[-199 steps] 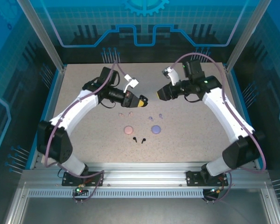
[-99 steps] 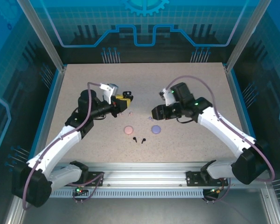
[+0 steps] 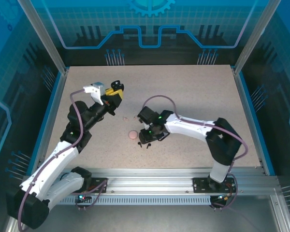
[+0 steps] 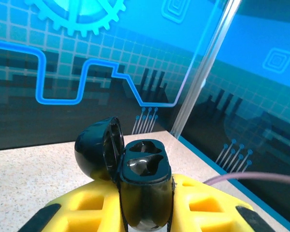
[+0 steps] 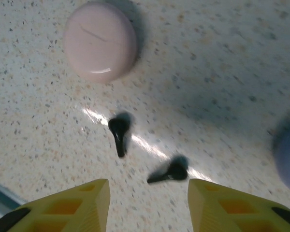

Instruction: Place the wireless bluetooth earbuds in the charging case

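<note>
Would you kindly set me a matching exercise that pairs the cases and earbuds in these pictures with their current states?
Things:
1. black case
2. pink case
3. black earbuds

States:
A. closed, lying on the table
B. loose on the table, just ahead of the open right claw
C. lid open, gripped by the left claw

Pairs: 1-C, 2-A, 3-B
</note>
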Available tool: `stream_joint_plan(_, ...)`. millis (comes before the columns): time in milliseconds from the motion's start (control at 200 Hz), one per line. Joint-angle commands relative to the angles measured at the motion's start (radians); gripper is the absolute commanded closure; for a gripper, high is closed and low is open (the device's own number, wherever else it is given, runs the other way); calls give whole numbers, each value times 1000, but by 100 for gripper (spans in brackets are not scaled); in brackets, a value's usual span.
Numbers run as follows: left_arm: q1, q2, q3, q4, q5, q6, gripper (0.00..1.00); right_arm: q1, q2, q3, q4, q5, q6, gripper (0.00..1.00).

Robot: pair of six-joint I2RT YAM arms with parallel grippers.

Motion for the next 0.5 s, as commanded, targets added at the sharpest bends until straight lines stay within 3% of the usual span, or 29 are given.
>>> stream_joint_plan(0,3,-25,-13,43,-74,-29,100,52,86,99,-53,65,-18,54)
stream_joint_plan(215,3,-26,-20,44,-86,-32,100,89,194,202,-101,90,-37,57)
stream_joint_plan(495,3,-27,-18,43,-87,-28,100,89,239,213,-109,101,-31,59)
